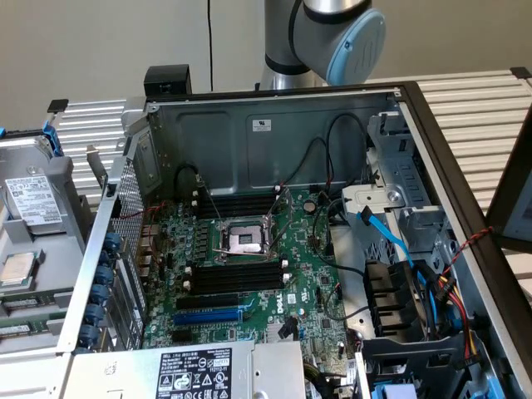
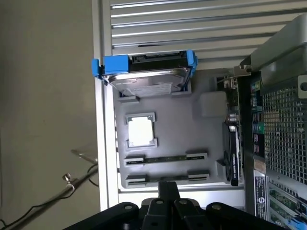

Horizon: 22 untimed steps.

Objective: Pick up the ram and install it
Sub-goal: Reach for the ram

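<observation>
While the pincer (image 2: 168, 187) hangs pressed together & empty over the grey tray (image 2: 206, 139), the ram (image 2: 165, 157) sits in a cradle (image 2: 196, 156) there, next to the PC case (image 2: 278, 120), prob. for a pinch from above.

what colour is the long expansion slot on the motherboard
Blue. The expansion slot shows best in the exterior view.

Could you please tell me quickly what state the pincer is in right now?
Black pincer: shut, with nothing visibly held between its tips.
</observation>
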Each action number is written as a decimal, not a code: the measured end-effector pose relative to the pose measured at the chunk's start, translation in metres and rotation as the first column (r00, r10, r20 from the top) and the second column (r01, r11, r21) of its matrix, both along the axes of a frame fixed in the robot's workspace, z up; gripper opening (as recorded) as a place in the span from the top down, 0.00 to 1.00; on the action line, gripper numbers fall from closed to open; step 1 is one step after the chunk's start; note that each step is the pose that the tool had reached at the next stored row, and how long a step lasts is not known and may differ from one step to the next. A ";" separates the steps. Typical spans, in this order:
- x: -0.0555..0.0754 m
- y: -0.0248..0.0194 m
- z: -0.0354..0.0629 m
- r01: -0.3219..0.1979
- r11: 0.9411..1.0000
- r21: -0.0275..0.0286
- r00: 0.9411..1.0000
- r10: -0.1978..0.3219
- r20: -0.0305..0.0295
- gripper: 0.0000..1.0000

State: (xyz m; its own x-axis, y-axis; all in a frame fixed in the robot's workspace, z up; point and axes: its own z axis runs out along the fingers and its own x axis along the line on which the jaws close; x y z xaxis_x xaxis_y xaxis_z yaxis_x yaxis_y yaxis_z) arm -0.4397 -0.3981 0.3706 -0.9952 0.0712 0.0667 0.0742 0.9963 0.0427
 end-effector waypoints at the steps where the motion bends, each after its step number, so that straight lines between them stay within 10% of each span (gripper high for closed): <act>1: -0.003 0.0000 0.0000 0.000 1.000 0.000 1.000 0.000 -0.005 0.89; 4: -0.008 0.0000 0.0000 0.000 1.000 0.000 1.000 0.000 -0.016 0.89; 22: -0.013 0.0000 0.0000 -0.059 0.998 -0.001 0.998 0.059 -0.017 0.89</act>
State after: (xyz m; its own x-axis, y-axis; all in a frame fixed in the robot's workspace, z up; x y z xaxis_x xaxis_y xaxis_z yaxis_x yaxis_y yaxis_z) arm -0.4526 -0.3981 0.3705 -0.9965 0.0125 0.0832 0.0159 0.9991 0.0405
